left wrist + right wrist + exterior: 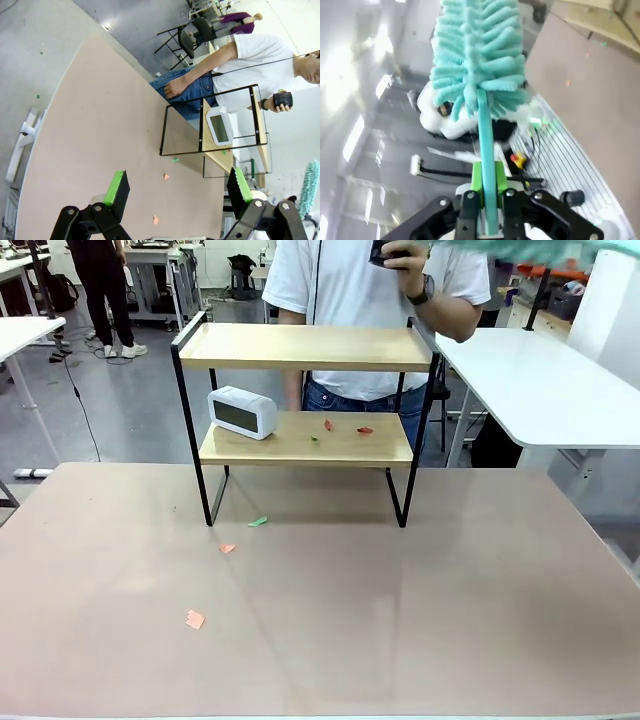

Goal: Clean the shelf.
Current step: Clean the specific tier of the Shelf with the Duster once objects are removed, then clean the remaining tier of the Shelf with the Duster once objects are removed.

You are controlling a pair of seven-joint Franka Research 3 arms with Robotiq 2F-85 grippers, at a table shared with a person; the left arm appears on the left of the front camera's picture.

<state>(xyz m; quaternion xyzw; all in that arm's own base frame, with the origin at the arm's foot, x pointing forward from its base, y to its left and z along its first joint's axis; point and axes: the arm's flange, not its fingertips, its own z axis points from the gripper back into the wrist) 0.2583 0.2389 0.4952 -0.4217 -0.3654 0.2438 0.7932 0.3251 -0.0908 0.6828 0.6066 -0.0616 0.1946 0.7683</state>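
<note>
Shelf [305, 345] stands at far edge of desk [450, 620], before the person. Cleaning looks not yet started: paper scraps [327, 425] on lower board beside clock [242, 412], more on desk. Right claw [488, 192] clenched on teal duster [477, 60], held high, clear of shelf. Left claw [178, 186] spread wide, empty.

Shelf [305, 345] upright at table's far edge, paper scraps on lower board.

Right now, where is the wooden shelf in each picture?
Front view: the shelf stands in the upper middle, on the far part of the table.
Left wrist view: the shelf is right of the middle, turned sideways.
Right wrist view: the shelf is in the top right corner, blurry.
Shared landmark: the teal duster.
</note>
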